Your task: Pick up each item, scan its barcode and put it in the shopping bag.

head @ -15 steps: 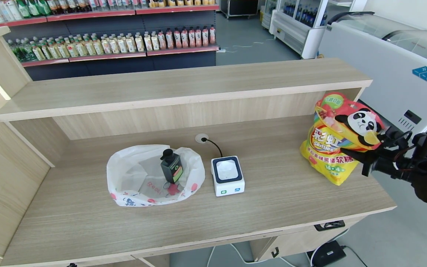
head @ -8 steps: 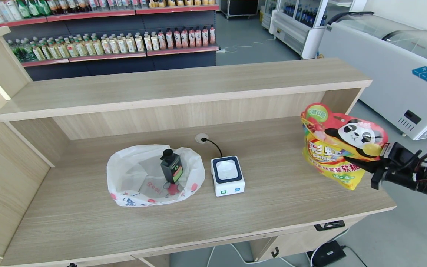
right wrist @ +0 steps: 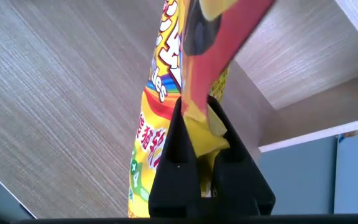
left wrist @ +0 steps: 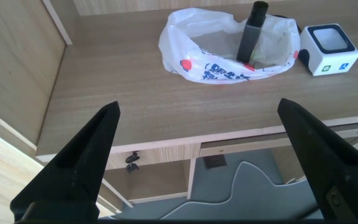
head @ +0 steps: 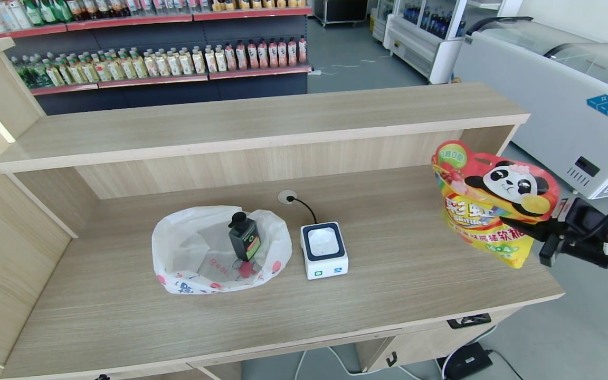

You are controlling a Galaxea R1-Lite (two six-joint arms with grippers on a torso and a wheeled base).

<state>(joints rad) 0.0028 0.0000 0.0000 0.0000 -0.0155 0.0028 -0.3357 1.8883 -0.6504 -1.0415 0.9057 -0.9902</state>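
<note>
My right gripper (head: 526,222) is shut on a yellow and red candy bag with a panda (head: 488,200), holding it in the air above the counter's right end. In the right wrist view the candy bag (right wrist: 166,124) is pinched between the black fingers (right wrist: 180,155). A white barcode scanner (head: 323,249) sits mid-counter. To its left lies the white shopping bag (head: 188,264) with a dark bottle (head: 244,237) standing in it. My left gripper (left wrist: 197,155) hangs open off the counter's front edge, with the shopping bag (left wrist: 191,56), bottle (left wrist: 251,31) and scanner (left wrist: 331,48) beyond it.
The wooden counter (head: 388,285) has a raised back ledge (head: 262,121) and a side wall at the left (head: 13,248). A black cable (head: 304,208) runs from a hole in the counter to the scanner. Freezers (head: 557,79) stand at the right, drink shelves behind.
My right gripper has lifted the candy bag off the counter and drawn it slightly right and toward the front. The bag now hangs tilted in the air.
</note>
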